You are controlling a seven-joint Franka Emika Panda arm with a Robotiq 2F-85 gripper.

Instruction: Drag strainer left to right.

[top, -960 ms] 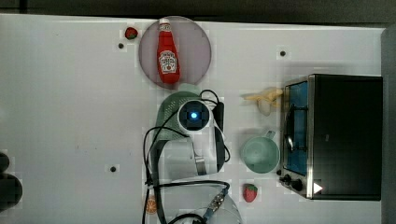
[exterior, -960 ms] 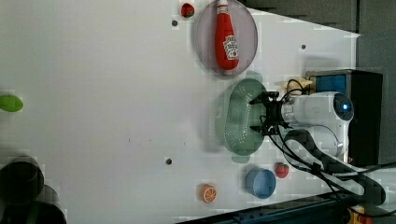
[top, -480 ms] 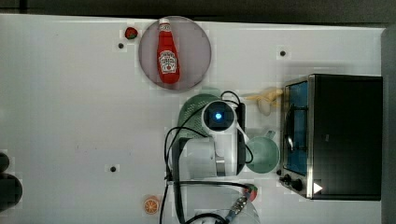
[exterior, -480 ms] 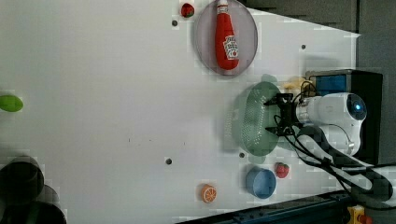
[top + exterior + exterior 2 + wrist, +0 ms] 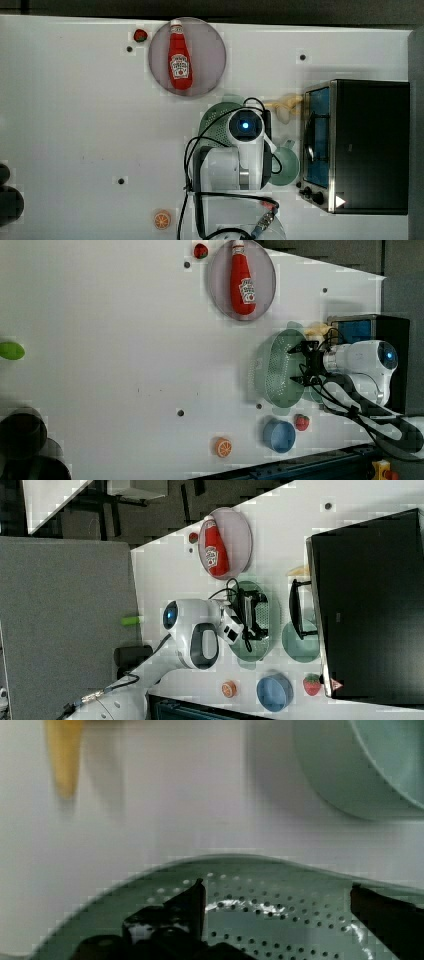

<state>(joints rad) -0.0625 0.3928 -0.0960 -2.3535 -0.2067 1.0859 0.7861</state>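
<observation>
End effector (image 5: 303,363) spread wide inside the strainer (image 5: 275,367)

The strainer sits on the white counter (image 5: 125,340), below the ketchup plate (image 5: 218,285) in the left view, beside the toaster oven (image 5: 370,145).

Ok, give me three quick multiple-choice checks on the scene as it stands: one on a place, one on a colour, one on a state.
1. Where does the ketchup bottle lie?
A. on the round plate
B. in the strainer
C. on top of the oven

2. What colour is the small bowl beside the strawberry in the left view?
A. red
B. blue
C. yellow

3. How do the end effector fingers stand over the strainer?
A. shut on the rim
B. shut on the cup
C. open

Answers:
1. A, the red bottle rests flat inside the plate's rim in the top view.
2. B, the bowl is plainly blue in the left and right views.
3. C, the wrist view shows both fingers spread wide apart above the perforated bottom.
</observation>
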